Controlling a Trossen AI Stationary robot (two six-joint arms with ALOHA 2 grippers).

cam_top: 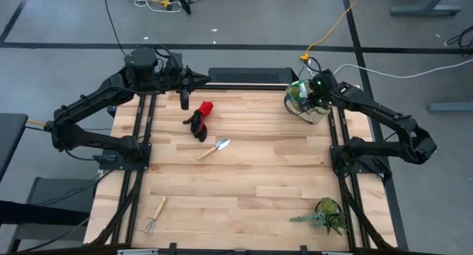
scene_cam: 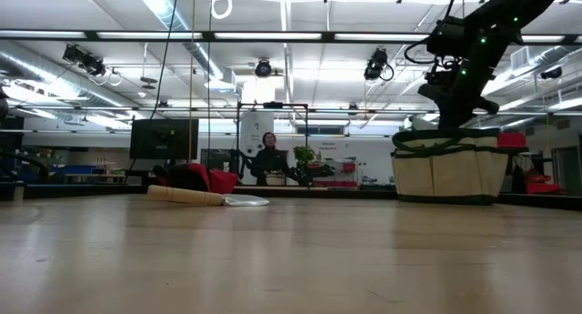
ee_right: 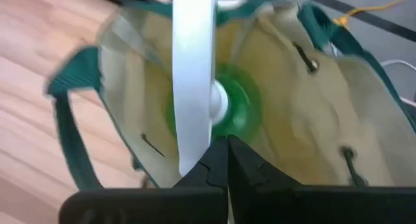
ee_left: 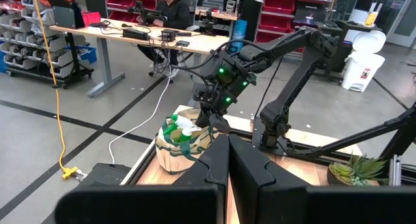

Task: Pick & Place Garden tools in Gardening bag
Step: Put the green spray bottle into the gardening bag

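Gardening bag (cam_top: 309, 106): beige fabric, dark green trim and straps, at the table's far right corner; green-and-white plastic piece (ee_right: 208, 100) inside. Right gripper (ee_right: 224, 149): directly over the bag's mouth, fingers closed together, holding nothing visible. Left gripper (cam_top: 201, 79): closed, empty, above the far edge. Red-and-black gloves (cam_top: 199, 120), silver trowel (cam_top: 215, 148), little rake (cam_top: 154, 216): loose on the table.

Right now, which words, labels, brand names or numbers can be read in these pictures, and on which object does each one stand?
None can be read.
gardening bag: no print visible.
gloves, trowel, rake: no markings visible.
Red shelf bins in the room: labels too small to read.
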